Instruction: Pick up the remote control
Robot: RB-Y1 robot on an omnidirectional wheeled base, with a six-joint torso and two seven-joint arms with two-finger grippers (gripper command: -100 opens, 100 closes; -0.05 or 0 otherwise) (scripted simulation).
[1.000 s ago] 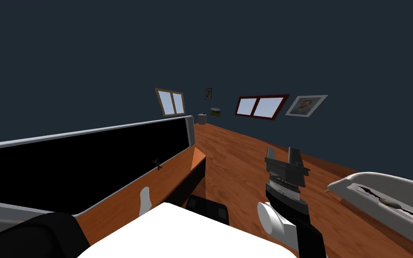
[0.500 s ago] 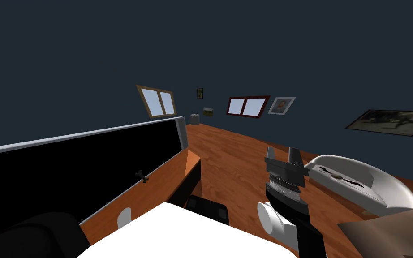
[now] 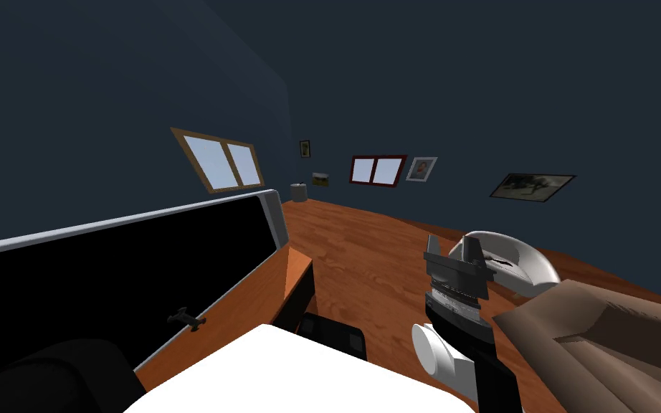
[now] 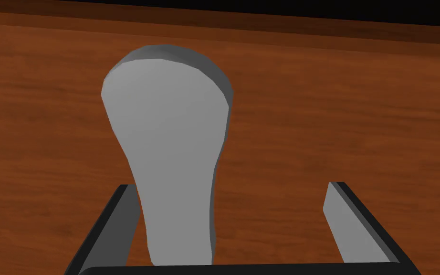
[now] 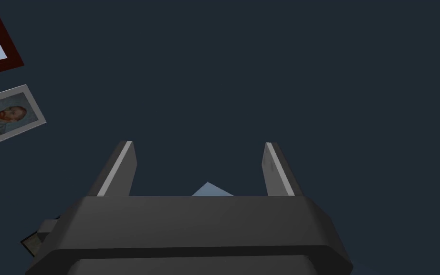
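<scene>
Evidently only the approach is done: the grey remote control (image 4: pixel 166 143) lies on the wooden surface (image 4: pixel 348 110) between the wide-spread fingers of the left gripper (image 4: pixel 229 187), closing and lifting still to come, while the right gripper (image 3: pixel 452 247), lower right in the head view, gapes empty.

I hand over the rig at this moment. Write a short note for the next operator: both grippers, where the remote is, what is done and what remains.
Left gripper: open, over the wooden surface. The grey remote control lies flat on it. Its narrow end is between the fingers, close beside one finger and well apart from the other.
Right gripper: open, empty, idle.
Done: the left gripper stands around the remote's narrow end.
Left: nothing is gripped yet. Probably shift a little to centre the remote, then close and lift.
</scene>
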